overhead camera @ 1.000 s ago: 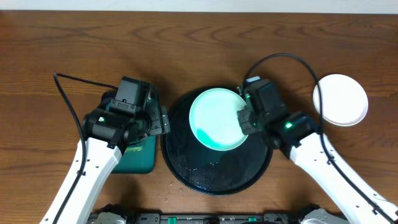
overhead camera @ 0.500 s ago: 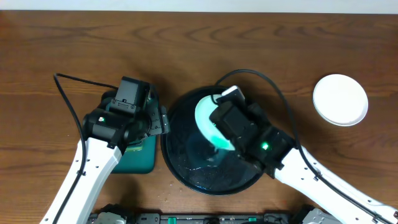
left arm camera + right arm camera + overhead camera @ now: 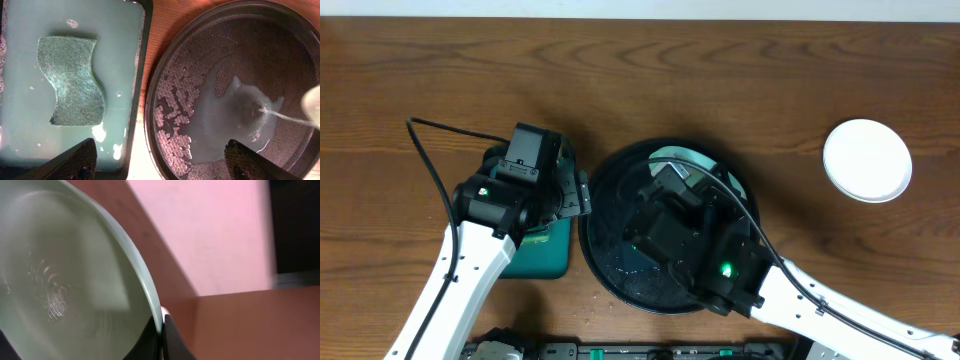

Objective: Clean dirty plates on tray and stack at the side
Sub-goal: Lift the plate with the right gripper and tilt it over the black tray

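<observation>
My right gripper point(image 3: 161, 330) is shut on the rim of a pale green plate point(image 3: 60, 280) and holds it tipped steeply over the black tray point(image 3: 608, 272). From overhead only a pale sliver of this plate point(image 3: 682, 155) shows past the right arm. In the left wrist view the plate's edge point(image 3: 313, 104) shows at the right, and a thin stream of water runs from it into a cloudy puddle on the tray point(image 3: 240, 45). A white plate point(image 3: 866, 160) lies flat on the table at the far right. My left gripper point(image 3: 160, 161) hangs open and empty between the two trays.
A rectangular dark-green tray point(image 3: 120, 60) of soapy water holds a green sponge point(image 3: 72, 80), left of the black tray. Foam beads cover the black tray's left side point(image 3: 175, 100). The left arm point(image 3: 490, 230) stands above the green tray point(image 3: 545, 258).
The right arm has swung from the tray's right side to over its middle. It tipped the plate from nearly flat to on edge. The left arm has not moved.
</observation>
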Tool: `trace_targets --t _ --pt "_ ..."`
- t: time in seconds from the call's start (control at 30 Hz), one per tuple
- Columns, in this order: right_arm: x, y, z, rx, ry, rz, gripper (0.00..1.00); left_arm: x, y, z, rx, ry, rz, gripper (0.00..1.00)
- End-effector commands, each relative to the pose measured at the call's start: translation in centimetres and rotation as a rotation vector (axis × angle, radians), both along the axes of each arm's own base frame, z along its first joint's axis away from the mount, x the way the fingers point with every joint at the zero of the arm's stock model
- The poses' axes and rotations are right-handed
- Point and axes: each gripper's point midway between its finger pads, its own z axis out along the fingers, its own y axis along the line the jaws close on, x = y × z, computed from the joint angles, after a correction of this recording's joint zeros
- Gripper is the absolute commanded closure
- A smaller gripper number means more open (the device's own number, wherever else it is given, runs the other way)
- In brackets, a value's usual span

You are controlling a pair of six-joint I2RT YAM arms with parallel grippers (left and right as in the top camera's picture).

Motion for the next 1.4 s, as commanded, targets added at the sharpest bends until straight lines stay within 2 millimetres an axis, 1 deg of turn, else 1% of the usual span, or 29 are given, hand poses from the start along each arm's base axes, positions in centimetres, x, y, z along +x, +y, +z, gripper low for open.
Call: trace_targets --t 0.0,0.4,0.47,0.5,0.53,0.57,0.6,0.63,0.73,0.77,0.8,0.83,0.87,0.9,0.97,1.0,1.03,1.07,1.1,1.13,1.17,1.2,1.23,1.27,1.3,1.33,1.37 --pt "-0.1 -1.2 3.4 -0.093 -0.130 -0.059 0.99 0.1 0.1 0.0 0.014 -0.003 -0.007 0.18" --pt "-0.2 -1.2 3.5 -0.099 -0.136 -0.059 0.99 0.1 0.1 0.0 0.015 -0.004 -0.007 0.18" --pt "-0.2 -0.8 3.3 -0.068 -0.133 -0.053 0.99 0.1 0.1 0.0 0.015 -0.004 -0.007 0.18" --pt "-0.2 0.2 2.3 -0.001 -0.088 -0.014 0.99 0.1 0.1 0.0 0.015 -0.004 -0.007 0.18" --pt "-0.4 1.5 0.8 0.054 -0.004 0.048 0.99 0.1 0.1 0.0 0.016 -0.005 -0.007 0.18" --pt "-0.8 2.4 -0.3 0.075 0.059 0.093 0.99 0.2 0.2 0.0 0.020 -0.006 -0.004 0.18" --pt "-1.0 2.5 -0.8 0.076 0.077 0.096 0.99 0.2 0.2 0.0 0.023 -0.007 -0.003 0.18" --pt "-0.7 1.8 -0.4 0.050 0.044 0.061 0.99 0.2 0.3 0.0 0.024 -0.007 -0.003 0.18" --pt "0.7 -2.1 3.0 -0.020 -0.197 -0.157 0.99 0.1 0.3 0.0 0.025 -0.005 -0.003 0.18" --pt "1.0 -2.3 3.0 -0.015 -0.205 -0.174 0.99 0.1 0.3 0.0 0.026 -0.003 -0.003 0.18" --pt "1.2 -1.7 2.2 -0.010 -0.162 -0.147 0.99 0.1 0.3 0.0 0.026 -0.002 -0.003 0.18" --pt "0.9 -0.7 1.1 -0.030 -0.092 -0.085 0.99 0.1 0.3 0.0 0.026 -0.002 -0.003 0.18" --pt "0.4 0.3 0.8 -0.053 -0.070 -0.040 0.99 0.1 0.3 0.0 0.026 -0.003 -0.003 0.18" --pt "-0.1 0.6 1.6 -0.087 -0.111 -0.034 0.99 0.1 0.3 0.0 0.025 -0.004 -0.003 0.18" --pt "-0.5 0.0 3.7 -0.128 -0.224 -0.088 0.99 0.1 0.3 0.0 0.025 -0.005 -0.003 0.18" --pt "-0.3 0.2 3.8 -0.100 -0.229 -0.090 0.99 0.1 0.3 0.0 0.025 -0.004 -0.003 0.18" --pt "-0.1 1.3 2.8 -0.037 -0.179 -0.046 0.99 0.1 0.3 0.0 0.025 -0.004 -0.003 0.18" --pt "-0.3 2.6 1.5 -0.011 -0.106 0.019 0.99 0.1 0.3 0.0 0.025 -0.004 -0.003 0.18" --pt "-0.9 4.0 0.1 0.002 -0.025 0.095 0.99 0.1 0.3 0.0 0.025 -0.004 -0.003 0.18" --pt "-1.2 4.4 -0.2 0.011 -0.014 0.109 0.99 0.1 0.3 0.0 0.026 -0.004 -0.003 0.18" --pt "-1.1 3.9 0.1 0.012 -0.037 0.081 0.99 0.1 0.3 0.0 0.029 -0.005 -0.002 0.18" --pt "-0.8 2.9 0.6 0.023 -0.073 0.032 0.99 0.1 0.3 0.0 0.028 -0.005 -0.002 0.18" --pt "-0.2 2.2 0.6 0.072 -0.091 -0.014 0.99 0.1 0.3 0.0 0.028 -0.004 -0.001 0.18" --pt "0.1 2.5 -0.2 0.124 -0.045 -0.006 0.99 0.1 0.3 0.0 0.028 -0.004 -0.001 0.18" --pt "-0.3 3.5 -1.8 0.144 0.057 0.052 0.99 0.1 0.3 0.0 0.028 -0.004 -0.001 0.18" --pt "-0.8 4.0 -2.9 0.141 0.124 0.088 0.99 0.1 0.3 0.0 0.029 -0.005 -0.002 0.18" --pt "-1.0 3.5 -3.1 0.140 0.130 0.070 0.99 0.1 0.3 0.0 0.029 -0.005 -0.001 0.18"
